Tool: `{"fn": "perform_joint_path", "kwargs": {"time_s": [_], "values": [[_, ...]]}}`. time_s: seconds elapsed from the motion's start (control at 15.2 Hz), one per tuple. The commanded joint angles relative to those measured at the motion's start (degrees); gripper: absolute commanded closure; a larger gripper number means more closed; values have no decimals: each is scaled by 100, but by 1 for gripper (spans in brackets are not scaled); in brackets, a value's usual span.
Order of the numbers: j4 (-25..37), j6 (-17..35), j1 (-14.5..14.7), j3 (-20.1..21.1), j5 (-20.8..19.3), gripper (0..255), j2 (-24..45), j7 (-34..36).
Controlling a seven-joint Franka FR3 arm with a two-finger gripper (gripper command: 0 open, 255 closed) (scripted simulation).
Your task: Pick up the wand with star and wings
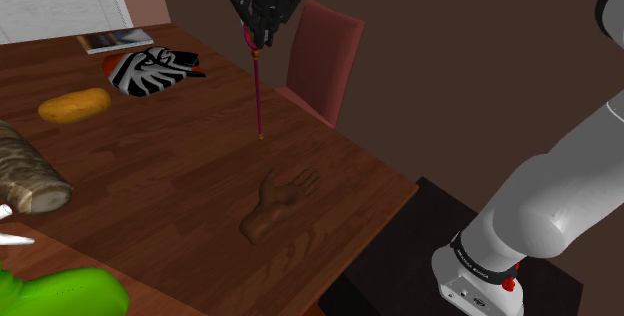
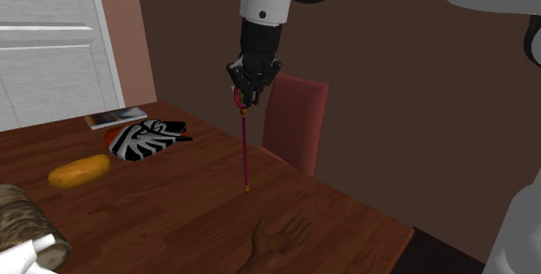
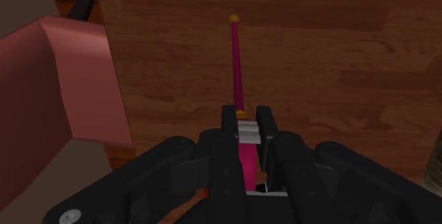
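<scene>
My black gripper [image 1: 257, 49] hangs above the brown wooden table [image 1: 180, 164], its two fingers closed tight on the upper end of the wand [image 1: 260, 94], a thin magenta rod that drops straight down from my grasp to a small gold tip. Whether that tip clears the wood I cannot tell. In the wrist view, the rod [image 3: 236, 63] runs out from between my fingers [image 3: 228, 116] with a white banded part clasped at their ends, over the table's grain [image 3: 319, 45]. A dull red chair [image 1: 325, 54] stands at the table's far edge just behind the wand, and in the second exterior view it [image 2: 295, 125] sits to the right of my gripper [image 2: 245, 101] and the hanging rod [image 2: 246, 146]. On the table, well apart from the wand, lie a black-and-white striped mask [image 1: 150, 69], a yellow-orange oblong thing [image 1: 75, 106], a thin book [image 1: 115, 40] and a brown model hand [image 1: 278, 204], the last nearer the stand's side of the table.
</scene>
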Motion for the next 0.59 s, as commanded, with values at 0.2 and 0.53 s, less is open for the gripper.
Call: {"fn": "perform_joint_path", "kwargs": {"time_s": [0.2, 0.53], "values": [[461, -341, 10, 38, -76, 255, 148, 22], [1116, -797, 41, 105, -210, 255, 386, 63]]}}
